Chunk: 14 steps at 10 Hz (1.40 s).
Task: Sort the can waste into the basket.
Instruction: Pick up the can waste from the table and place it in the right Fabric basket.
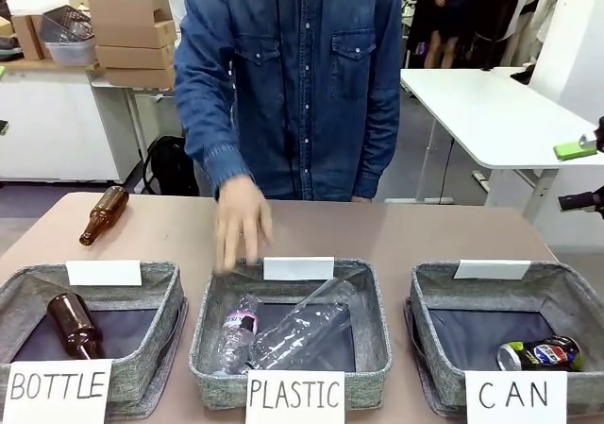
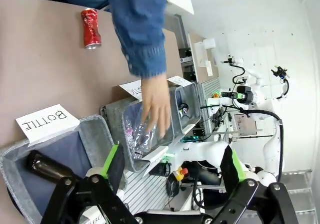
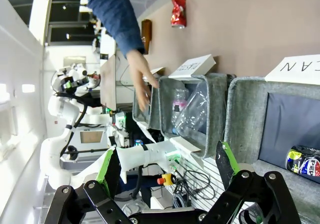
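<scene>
My left gripper [image 2: 172, 161] has its jaws wide apart and holds nothing. My right gripper [image 3: 167, 164] is the same, with jaws wide apart and nothing between them. The blue can [image 1: 541, 353] lies on its side inside the basket [image 1: 434, 282] with the CAN sign, near the front right corner. The red can [image 2: 90, 28] lies on the bare table [image 1: 396, 230], well apart from the basket and near the person's sleeve. The person's hand [image 1: 241, 221] hangs over the back edge of the middle bin [image 1: 209, 325] marked PLASTIC, where clear bottles [image 1: 302, 330] lie. One brown bottle [image 1: 103, 214] lies on the table. A second brown bottle [image 1: 74, 325] lies in the BOTTLE bin [image 1: 170, 301].
</scene>
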Available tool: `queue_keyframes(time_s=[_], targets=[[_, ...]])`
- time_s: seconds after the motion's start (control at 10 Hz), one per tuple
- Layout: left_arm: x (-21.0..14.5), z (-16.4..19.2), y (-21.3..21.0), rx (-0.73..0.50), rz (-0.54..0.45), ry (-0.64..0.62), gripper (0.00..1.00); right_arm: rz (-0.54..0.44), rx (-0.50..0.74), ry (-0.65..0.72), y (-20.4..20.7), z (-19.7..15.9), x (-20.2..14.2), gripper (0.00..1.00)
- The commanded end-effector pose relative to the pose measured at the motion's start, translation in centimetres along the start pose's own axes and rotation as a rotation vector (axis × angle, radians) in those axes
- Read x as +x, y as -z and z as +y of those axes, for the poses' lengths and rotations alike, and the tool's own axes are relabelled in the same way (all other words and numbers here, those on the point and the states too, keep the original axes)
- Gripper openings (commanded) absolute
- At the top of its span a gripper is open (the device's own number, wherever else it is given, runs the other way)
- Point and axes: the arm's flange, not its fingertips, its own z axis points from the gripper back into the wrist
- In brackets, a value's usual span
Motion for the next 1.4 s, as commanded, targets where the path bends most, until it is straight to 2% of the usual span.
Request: queue_keyframes(time_s=[0.0, 0.2, 0.5, 0.8, 0.9, 1.0, 1.3], targets=[[0.4, -0.1, 1.3, 0.002, 0.021, 0.019, 1.0, -0.002, -0.01, -0.016, -0.1, -0.2, 0.0, 1.0], [2.2, -0.7, 4.9, 0.059, 0.09, 0.005, 1.0, -0.002, -0.01, -0.016, -0.1, -0.2, 0.0, 1.0], [5.5, -1.9, 13.5, 0.277, 0.145, -0.021, 1.0, -0.002, -0.01, -0.016, -0.1, -0.2, 0.0, 1.0], [6.4, -3.6, 22.6, 0.51, 0.113, 0.046, 1.0, -0.002, -0.01, -0.016, -0.1, -0.2, 0.0, 1.0], [7.0, -3.4, 25.3, 0.575, 0.103, 0.055, 1.0, -0.002, -0.01, -0.016, -0.1, -0.2, 0.0, 1.0], [7.7, -2.7, 27.9, 0.671, 0.039, 0.082, 1.0, -0.002, -0.01, -0.016, -0.1, -0.2, 0.0, 1.0], [9.9, 1.9, 36.5, 0.842, 0.106, 0.099, 1.0, -0.002, -0.01, -0.016, -0.1, -0.2, 0.0, 1.0]])
